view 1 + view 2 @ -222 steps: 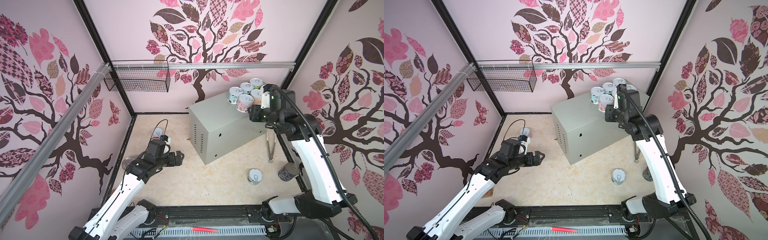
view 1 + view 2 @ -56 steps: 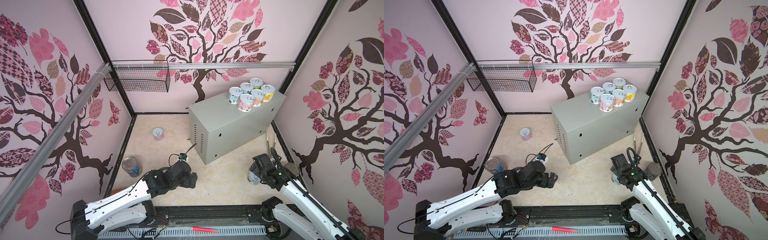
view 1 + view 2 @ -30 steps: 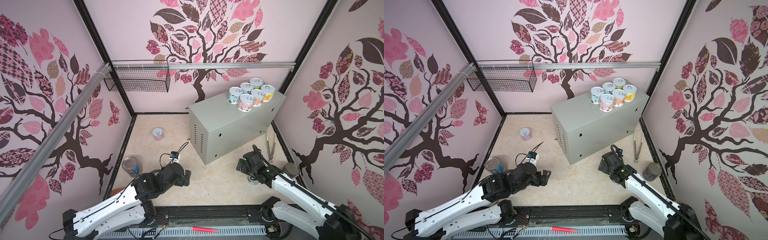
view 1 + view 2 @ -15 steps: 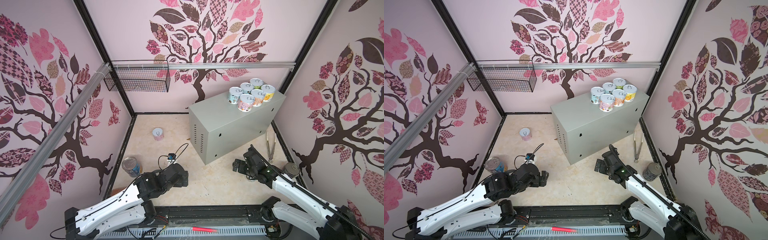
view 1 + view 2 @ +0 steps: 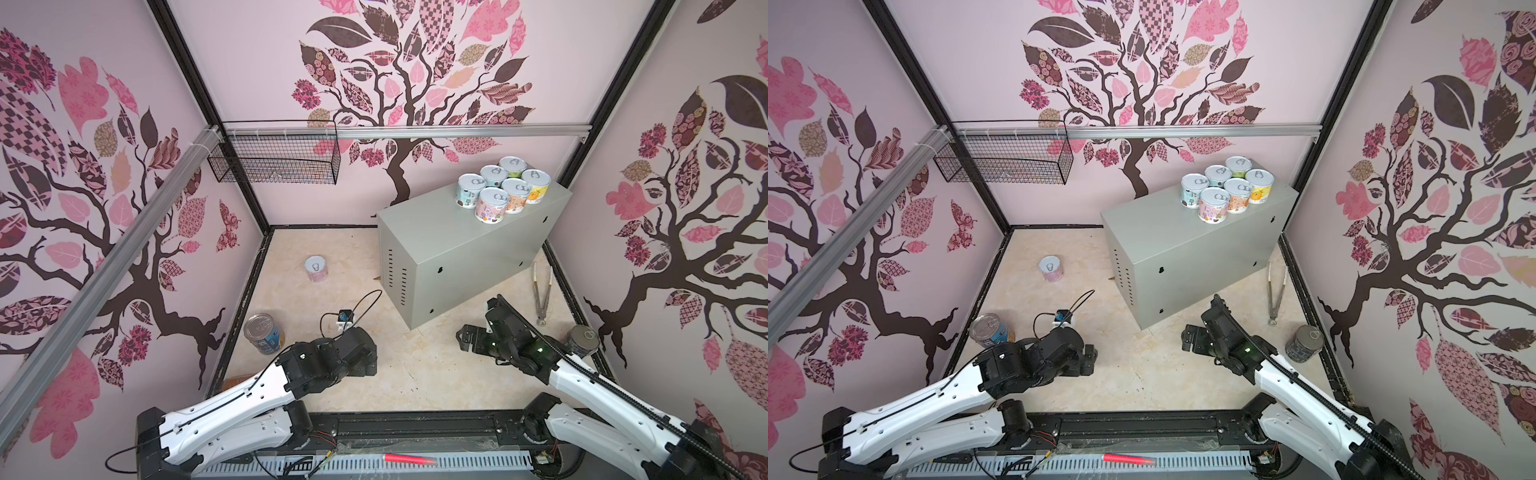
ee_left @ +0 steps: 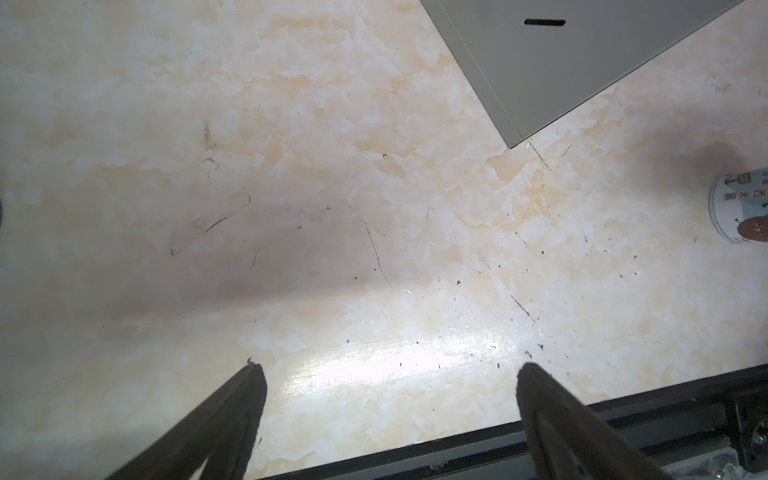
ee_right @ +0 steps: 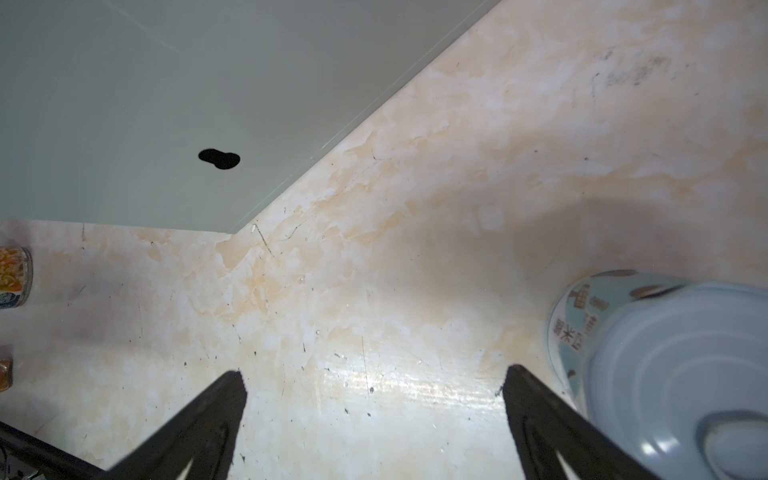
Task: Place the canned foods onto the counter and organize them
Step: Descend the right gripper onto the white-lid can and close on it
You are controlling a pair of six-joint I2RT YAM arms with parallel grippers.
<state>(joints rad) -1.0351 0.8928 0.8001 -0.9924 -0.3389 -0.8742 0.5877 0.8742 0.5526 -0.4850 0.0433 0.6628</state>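
Hovering over the floor, left hand and right hand both spread wide, empty; six cans clustered on the counter; pale-blue can just beside right hand; pink can, blue-labelled can, dark can down on the floor.

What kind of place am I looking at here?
Probably a robot test booth dressed as a pantry: tree-papered walls close in two arms, and cans sit on a grey metal box.

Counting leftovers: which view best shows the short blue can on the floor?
Right wrist view: the can is close, lid and label showing. Left wrist catches only its label; in both top views the right arm hides it.
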